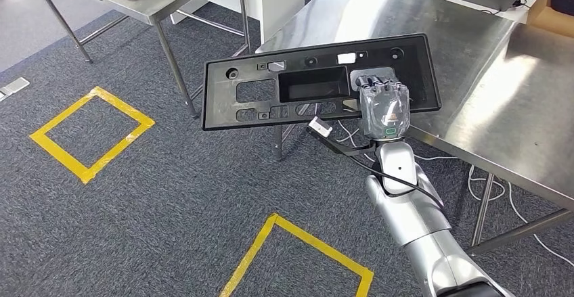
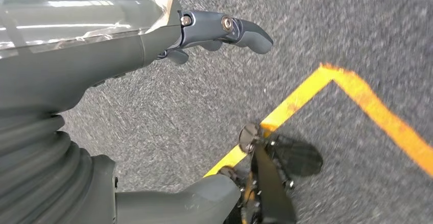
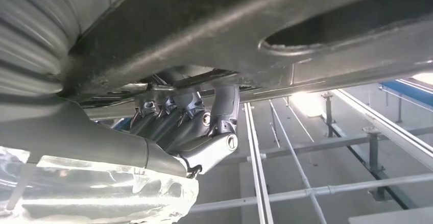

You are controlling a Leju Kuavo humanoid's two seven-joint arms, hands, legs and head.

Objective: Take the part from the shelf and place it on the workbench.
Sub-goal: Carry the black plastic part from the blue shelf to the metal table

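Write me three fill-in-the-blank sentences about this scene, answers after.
1. The black plastic panel is held by the robot's ___ hand.
2. One end of the panel lies over the steel workbench; the other hangs over the ___.
3. The squares taped on the carpet are ___.

Answers: right; carpet; yellow

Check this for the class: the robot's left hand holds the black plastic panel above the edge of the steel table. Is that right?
Not quite. The right hand holds the black plastic panel above the edge of the steel table, as the head view shows. The left hand hangs over the carpet, holding nothing.
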